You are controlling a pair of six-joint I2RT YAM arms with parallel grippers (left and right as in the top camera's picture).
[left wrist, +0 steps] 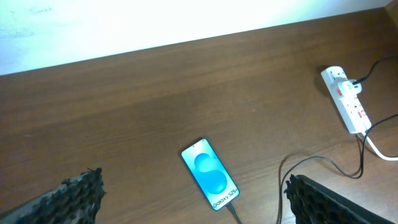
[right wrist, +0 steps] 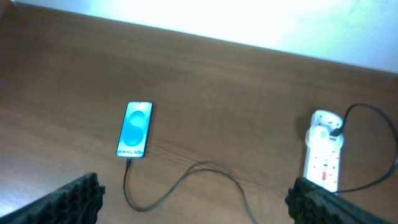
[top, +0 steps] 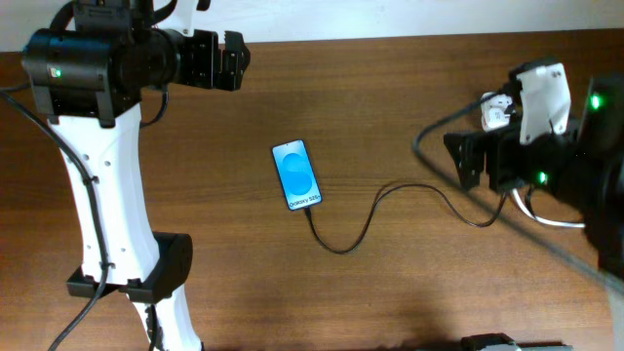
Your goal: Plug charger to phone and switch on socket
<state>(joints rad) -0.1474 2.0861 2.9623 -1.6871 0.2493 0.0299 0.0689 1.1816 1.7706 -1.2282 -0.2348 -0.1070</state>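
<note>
1. The phone (top: 297, 175) lies flat and face up on the brown wooden table (top: 390, 88). Its screen glows bright blue with darker blue circles, and dark lettering at its lower end reads "Galaxy S25+".
2. The charger (top: 343, 251), a thin black cable, meets the phone's bottom edge with its tip. From there it loops away across the wood and runs toward the socket.
3. The socket (left wrist: 348, 102), a white strip with red switches, lies well apart from the phone, past the cable's curve. A thick white cord (left wrist: 379, 149) leaves one end. No writing on it is legible, and the switch positions cannot be told. From overhead the right arm partly covers it.
4. The left gripper (top: 237, 61) hangs well apart from the phone, on the side away from the socket, with its fingers spread wide and nothing between them.
5. The right gripper (top: 450, 158) hovers near the socket, also well apart from the phone. Its fingers are likewise parted and empty.
</note>
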